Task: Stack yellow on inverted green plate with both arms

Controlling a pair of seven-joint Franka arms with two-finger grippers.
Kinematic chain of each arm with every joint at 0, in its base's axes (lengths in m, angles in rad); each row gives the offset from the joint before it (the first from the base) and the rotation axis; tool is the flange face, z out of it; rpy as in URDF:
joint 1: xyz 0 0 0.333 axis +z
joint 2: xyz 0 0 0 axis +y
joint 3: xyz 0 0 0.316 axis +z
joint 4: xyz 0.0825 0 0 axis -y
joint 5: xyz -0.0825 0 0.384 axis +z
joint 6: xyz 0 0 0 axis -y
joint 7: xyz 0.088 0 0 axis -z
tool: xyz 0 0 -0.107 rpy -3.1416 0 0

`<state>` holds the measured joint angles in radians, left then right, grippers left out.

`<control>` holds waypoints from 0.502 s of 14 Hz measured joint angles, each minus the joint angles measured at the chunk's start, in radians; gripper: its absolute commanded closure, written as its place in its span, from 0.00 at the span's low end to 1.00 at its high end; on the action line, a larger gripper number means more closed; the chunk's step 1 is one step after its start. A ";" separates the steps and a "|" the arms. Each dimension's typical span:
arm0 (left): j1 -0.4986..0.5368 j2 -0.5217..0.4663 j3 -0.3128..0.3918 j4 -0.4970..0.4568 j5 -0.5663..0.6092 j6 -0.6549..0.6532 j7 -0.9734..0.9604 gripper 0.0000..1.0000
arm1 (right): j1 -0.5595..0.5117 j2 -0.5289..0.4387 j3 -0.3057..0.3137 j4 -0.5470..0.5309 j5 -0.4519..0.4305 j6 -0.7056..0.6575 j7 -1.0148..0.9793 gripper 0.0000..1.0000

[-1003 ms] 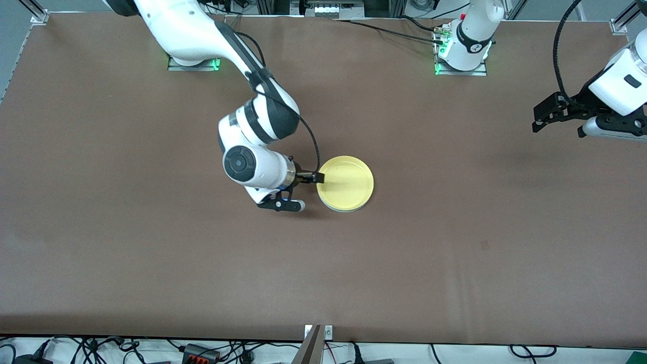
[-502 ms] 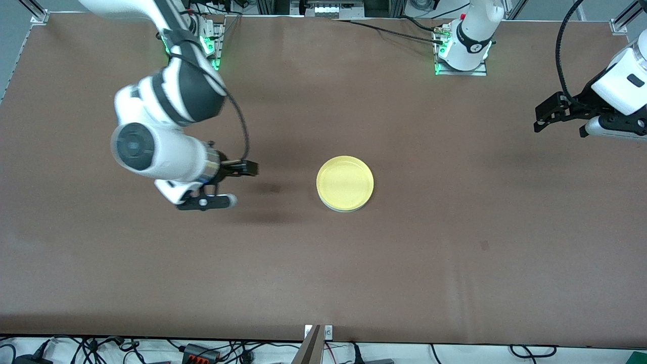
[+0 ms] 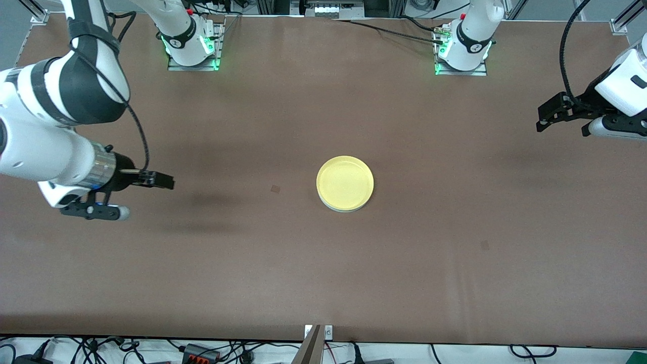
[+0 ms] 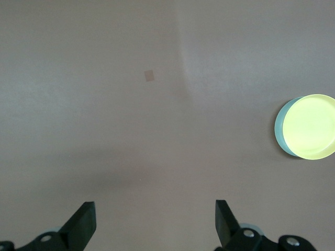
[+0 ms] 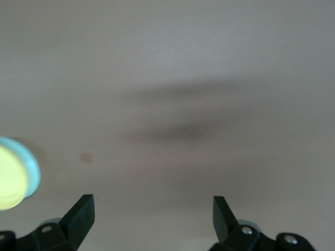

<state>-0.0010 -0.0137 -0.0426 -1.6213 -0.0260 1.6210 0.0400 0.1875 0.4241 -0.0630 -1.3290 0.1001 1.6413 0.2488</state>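
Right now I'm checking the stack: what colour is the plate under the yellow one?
Pale mint green plate, clearest in the left wrist view.

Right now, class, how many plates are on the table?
2, stacked mid-table: the yellow plate sits on the green plate, of which only an edge shows.

The yellow plate (image 3: 345,182) is sitting on the green plate (image 3: 349,209) mid-table (image 3: 455,253). The right gripper (image 3: 164,180) and left gripper (image 3: 543,116) are hovering empty, jaws spread, over opposite table ends.
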 measured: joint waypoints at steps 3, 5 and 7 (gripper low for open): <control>0.000 0.001 0.000 0.000 0.000 -0.001 0.000 0.00 | -0.057 -0.014 -0.004 0.001 -0.062 0.031 -0.041 0.00; 0.000 0.003 -0.001 0.000 0.000 -0.001 0.000 0.00 | -0.104 -0.046 -0.002 0.003 -0.066 0.050 -0.093 0.00; -0.001 0.005 -0.001 0.000 0.000 -0.001 0.000 0.00 | -0.146 -0.094 -0.001 0.004 -0.067 0.049 -0.126 0.00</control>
<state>-0.0018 -0.0089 -0.0436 -1.6212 -0.0261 1.6203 0.0400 0.0418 0.3302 -0.0642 -1.3245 0.0328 1.6905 0.1230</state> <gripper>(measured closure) 0.000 0.000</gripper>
